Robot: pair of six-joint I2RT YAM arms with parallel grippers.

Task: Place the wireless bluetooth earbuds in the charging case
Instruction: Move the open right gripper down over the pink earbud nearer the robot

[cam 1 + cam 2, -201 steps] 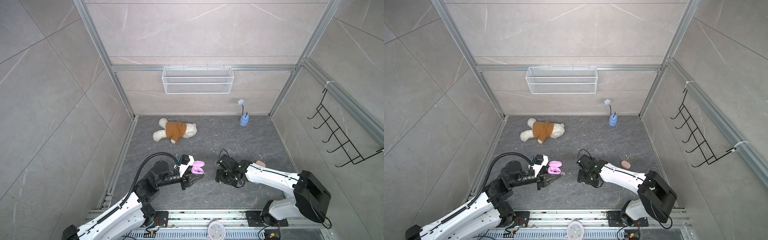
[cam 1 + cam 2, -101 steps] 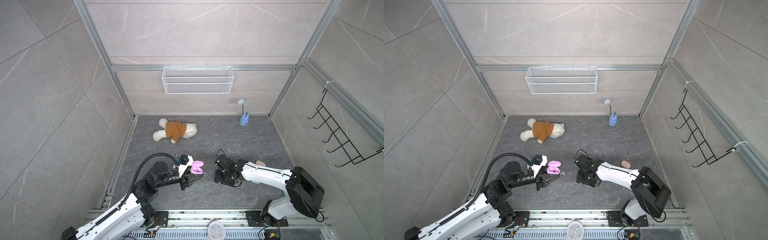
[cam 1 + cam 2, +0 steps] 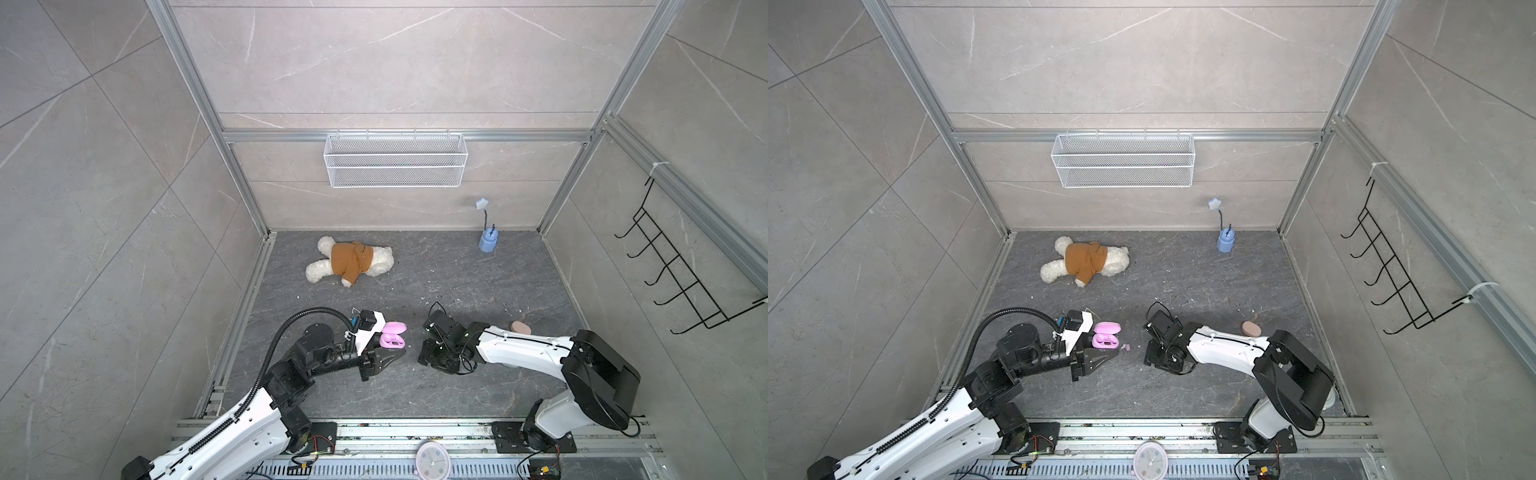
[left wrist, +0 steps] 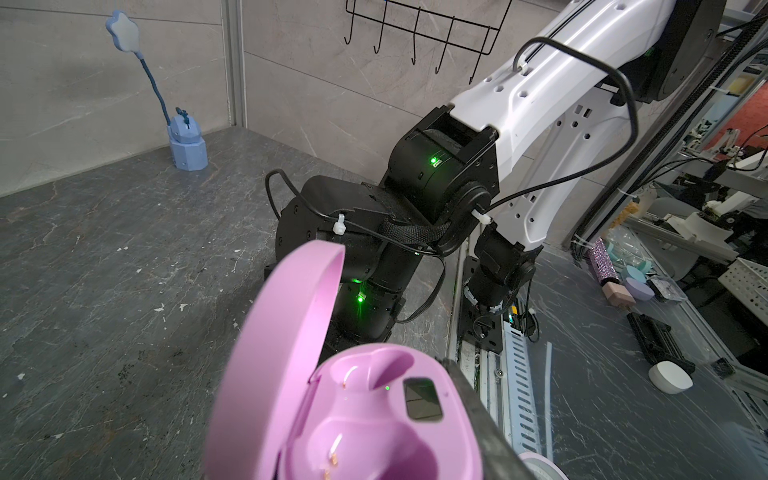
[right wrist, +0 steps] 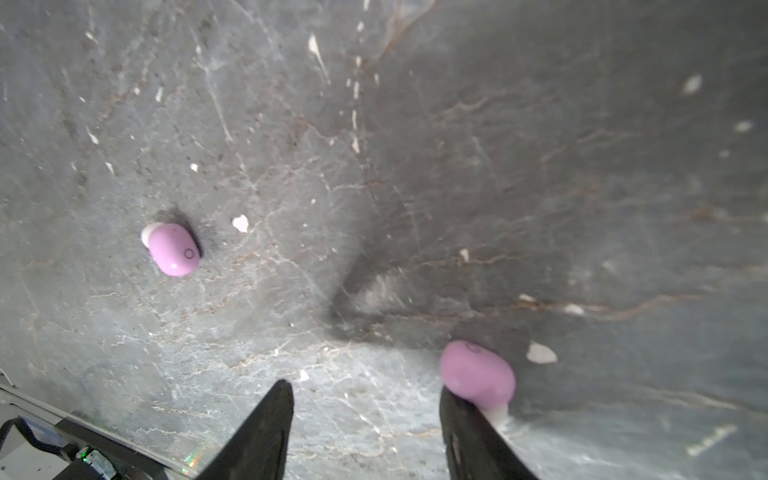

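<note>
Right gripper (image 5: pixel 365 390) of mine hangs low over the grey floor (image 5: pixel 582 166), fingers apart with nothing between them; one lilac earbud (image 5: pixel 477 372) sits right at the tip of one finger, outside the gap. Farther off on the floor lies the other earbud (image 5: pixel 172 249). Beyond, my left gripper (image 3: pixel 1109 356) is clamped on the open lilac charging case (image 4: pixel 374 419), lid up

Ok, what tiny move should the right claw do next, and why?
Probably slide sideways over the nearer lilac earbud: it lies outside one finger of the open right gripper, not in the gap, so closing now would grab nothing.
</note>
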